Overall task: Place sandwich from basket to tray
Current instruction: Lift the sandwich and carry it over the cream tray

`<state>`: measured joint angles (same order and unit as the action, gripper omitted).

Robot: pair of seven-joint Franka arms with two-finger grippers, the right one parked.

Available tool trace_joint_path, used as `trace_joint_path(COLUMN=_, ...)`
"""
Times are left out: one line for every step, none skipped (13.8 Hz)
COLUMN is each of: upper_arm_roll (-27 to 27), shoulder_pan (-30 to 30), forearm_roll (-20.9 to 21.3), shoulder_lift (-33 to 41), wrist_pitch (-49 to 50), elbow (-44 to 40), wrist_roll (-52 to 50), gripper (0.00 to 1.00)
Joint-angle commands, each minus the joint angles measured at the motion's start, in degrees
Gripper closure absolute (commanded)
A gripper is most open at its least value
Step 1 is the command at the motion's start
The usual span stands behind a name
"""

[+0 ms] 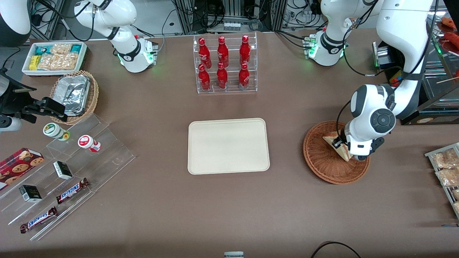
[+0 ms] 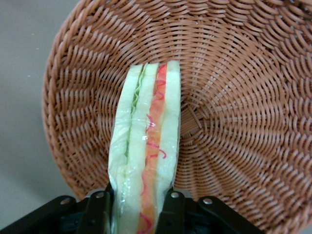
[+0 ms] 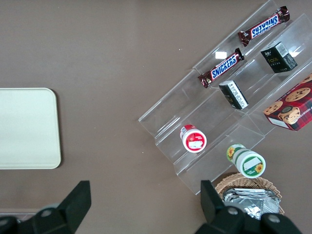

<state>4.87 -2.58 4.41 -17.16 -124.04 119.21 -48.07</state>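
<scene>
The sandwich [image 1: 337,145] [image 2: 148,141], a clear-wrapped wedge with red and green filling along its edge, stands on edge inside the reddish-brown wicker basket [image 1: 324,166] [image 2: 243,97]. My left gripper [image 1: 345,147] [image 2: 139,210] is down in the basket and shut on the sandwich, with one black finger [image 2: 171,209] pressed against each bread face. The arm's wrist hides part of the sandwich in the front view. The cream tray [image 1: 228,146] [image 3: 24,129] lies flat beside the basket, toward the parked arm's end, with nothing on it.
A clear rack of red bottles [image 1: 225,64] stands farther from the front camera than the tray. Toward the parked arm's end are a stepped acrylic shelf [image 1: 71,168] with snacks, a tan basket of foil containers [image 1: 73,95] and a white snack bin [image 1: 53,57]. Packaged pastries [image 1: 446,168] lie at the working arm's end.
</scene>
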Motion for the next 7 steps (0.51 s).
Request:
trace_joint_path(upper_arm_roll=2.76, shoulder_pan=-0.93, forearm_roll=0.69, shoulder_lift=0.81, wrist_pitch=12.36, elbow=-7.29, wrist_roll=2.17, gripper=1.00)
trace_joint_path(upper_arm_roll=3.82, shoulder_pan=-1.02, forearm_roll=0.17, shoulder_lift=0.38, wrist_pitch=16.94, elbow=-10.19, wrist_roll=3.23, gripper=1.00)
trace_joint_path(upper_arm_roll=5.05, shoulder_pan=-1.11, forearm_roll=-0.27, shoulder_lift=0.20, wrist_pitch=19.42, elbow=-12.05, wrist_roll=3.24, gripper=1.00)
trace_joint_path(upper_arm_roll=6.98, shoulder_pan=-1.11, forearm_roll=-1.23, shoulder_lift=0.11, wrist_pitch=19.97, elbow=-13.11, wrist_roll=2.90, gripper=1.00)
trace_joint_path(upper_arm_roll=9.00, shoulder_pan=-1.11, forearm_roll=-2.38, shoulder_lift=0.11, wrist_pitch=19.98, elbow=-13.73, wrist_roll=2.20, gripper=1.00)
trace_joint_path(upper_arm_roll=10.84, shoulder_pan=-1.37, forearm_roll=-3.00, shoulder_lift=-0.24, wrist_pitch=19.80, elbow=-14.52, wrist_roll=1.67, gripper=1.00)
trace_joint_path(upper_arm_roll=12.08, shoulder_pan=-2.24, forearm_roll=-3.18, shoulder_lift=-0.77, wrist_pitch=19.89, elbow=-15.66, wrist_roll=1.57, gripper=1.00)
